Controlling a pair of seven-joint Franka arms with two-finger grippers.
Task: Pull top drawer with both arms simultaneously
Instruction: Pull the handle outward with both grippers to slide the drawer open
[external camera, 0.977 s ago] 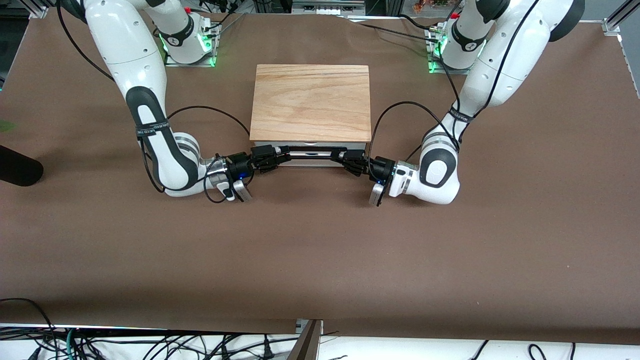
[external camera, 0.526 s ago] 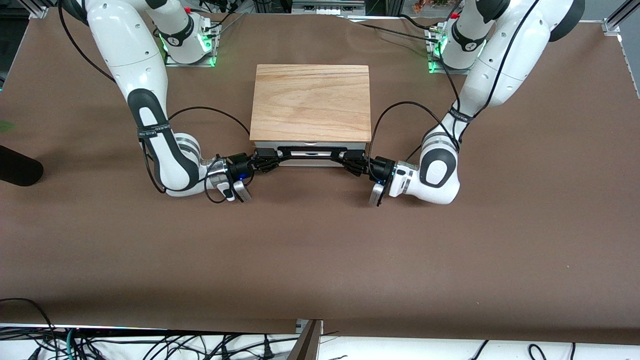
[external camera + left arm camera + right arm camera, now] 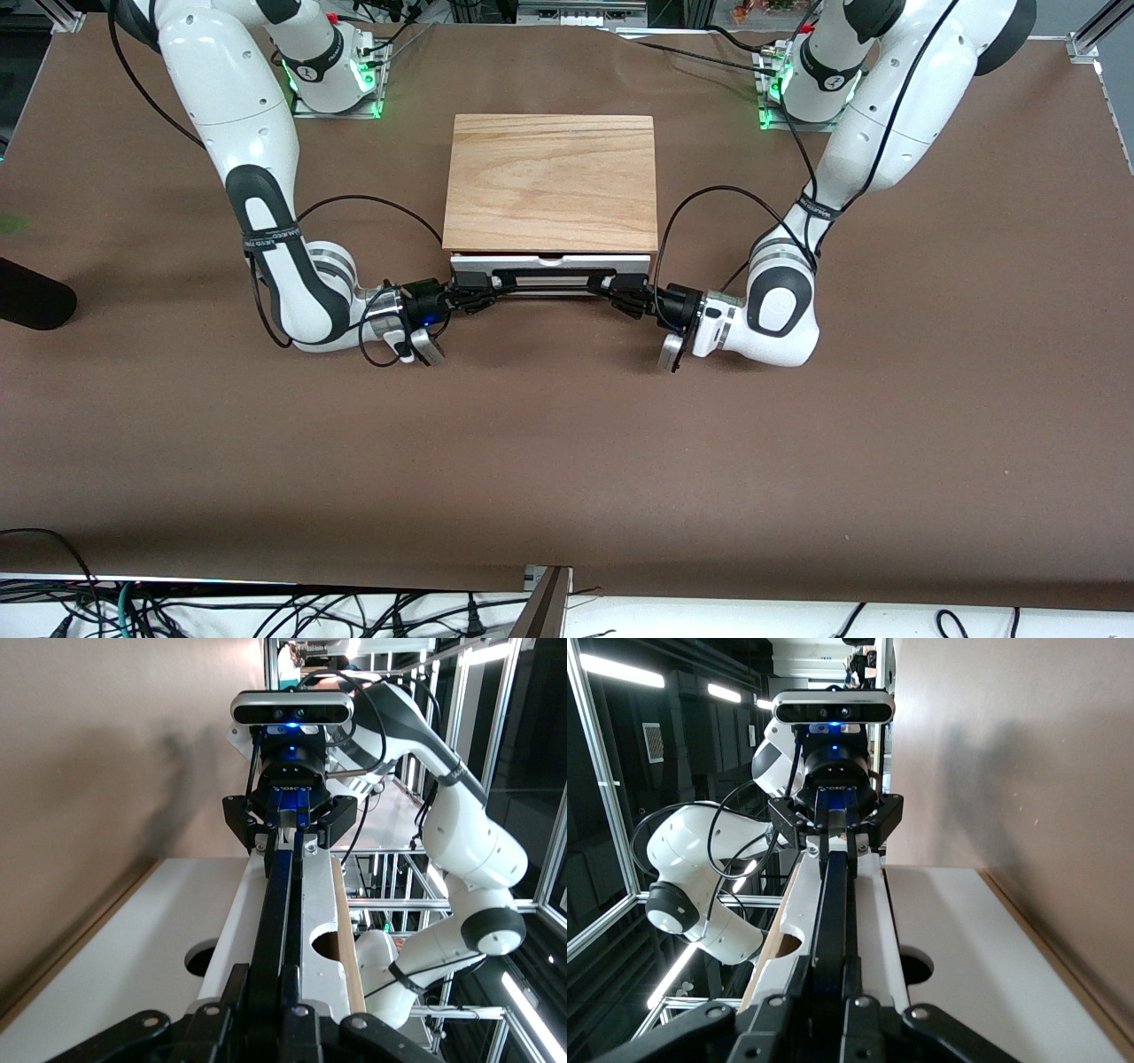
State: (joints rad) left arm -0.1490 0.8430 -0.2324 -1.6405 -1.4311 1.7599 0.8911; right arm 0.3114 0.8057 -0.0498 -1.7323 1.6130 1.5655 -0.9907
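The top drawer [image 3: 638, 261] stands a little way out from under the light wooden box top [image 3: 551, 182], with its white front toward the front camera. Its thin black wire handle [image 3: 549, 271] runs across the front. My left gripper [image 3: 623, 291] is shut on the handle's end toward the left arm's side. My right gripper [image 3: 474, 291] is shut on the other end. In the left wrist view my gripper [image 3: 283, 997] clamps the handle bar [image 3: 279, 895], and the right gripper [image 3: 288, 828] shows farther along. In the right wrist view my gripper [image 3: 831, 992] clamps the bar [image 3: 833, 904] likewise.
A dark rounded object [image 3: 31, 301] lies at the table's edge at the right arm's end. Both forearms rest low beside the box. Brown table [image 3: 567, 443] stretches from the drawer's front toward the front camera. Cables hang along that near edge.
The drawer has slid out a little toward the front camera, showing a white strip under the wooden top. Both grippers moved with the handle; the left stayed shut and the right closed.
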